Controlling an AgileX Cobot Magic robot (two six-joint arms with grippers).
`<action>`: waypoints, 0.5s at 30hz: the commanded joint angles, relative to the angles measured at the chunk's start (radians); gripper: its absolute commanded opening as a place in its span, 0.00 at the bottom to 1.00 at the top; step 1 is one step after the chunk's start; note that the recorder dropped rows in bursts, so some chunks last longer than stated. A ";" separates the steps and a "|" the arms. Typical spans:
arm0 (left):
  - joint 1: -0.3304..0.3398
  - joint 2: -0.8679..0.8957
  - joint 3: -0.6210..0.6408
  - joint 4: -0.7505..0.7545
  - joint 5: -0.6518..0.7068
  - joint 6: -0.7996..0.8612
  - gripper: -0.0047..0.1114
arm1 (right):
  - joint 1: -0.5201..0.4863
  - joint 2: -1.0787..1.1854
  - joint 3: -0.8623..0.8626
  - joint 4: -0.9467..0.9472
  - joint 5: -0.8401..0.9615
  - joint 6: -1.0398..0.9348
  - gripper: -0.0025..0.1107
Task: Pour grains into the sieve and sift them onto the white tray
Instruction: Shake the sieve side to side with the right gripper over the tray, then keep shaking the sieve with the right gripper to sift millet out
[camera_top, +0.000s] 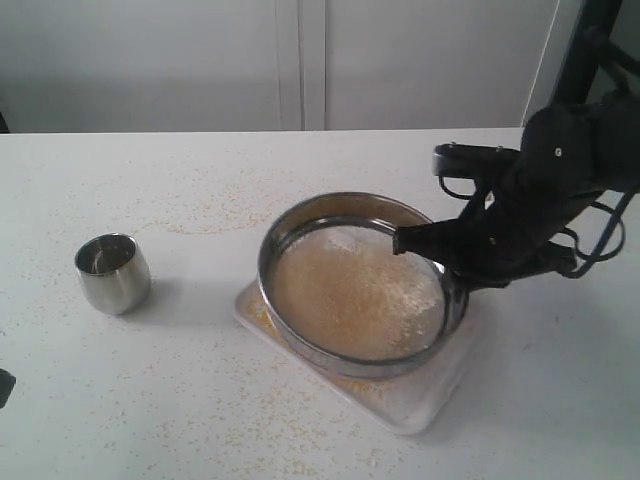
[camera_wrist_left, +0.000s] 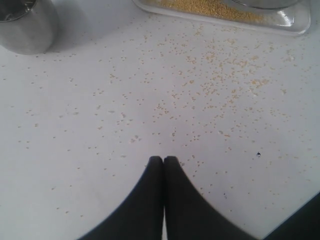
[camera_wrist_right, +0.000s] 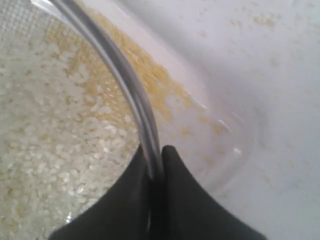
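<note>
Sieve (camera_top: 266, 272) in right tool (camera_wrist_right: 156, 151), apparently aslant.

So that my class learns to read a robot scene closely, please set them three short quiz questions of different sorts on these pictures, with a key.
1. True or false: the sieve is over the white tray.
2. What does the right gripper clamp? A) the sieve's rim B) the white tray's rim C) nothing
3. Fill in: the steel cup, apart from the sieve, stands ____.
Key: 1 true; 2 A; 3 upright.
</note>
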 joint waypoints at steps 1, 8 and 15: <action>-0.004 -0.007 -0.005 -0.012 0.012 0.000 0.04 | -0.017 -0.013 0.022 -0.013 -0.071 0.200 0.02; -0.004 -0.007 -0.005 -0.012 0.012 0.000 0.04 | -0.013 -0.006 -0.045 -0.111 0.117 0.068 0.02; -0.004 -0.007 -0.005 -0.012 0.012 0.000 0.04 | 0.039 0.009 0.006 0.032 -0.137 0.057 0.02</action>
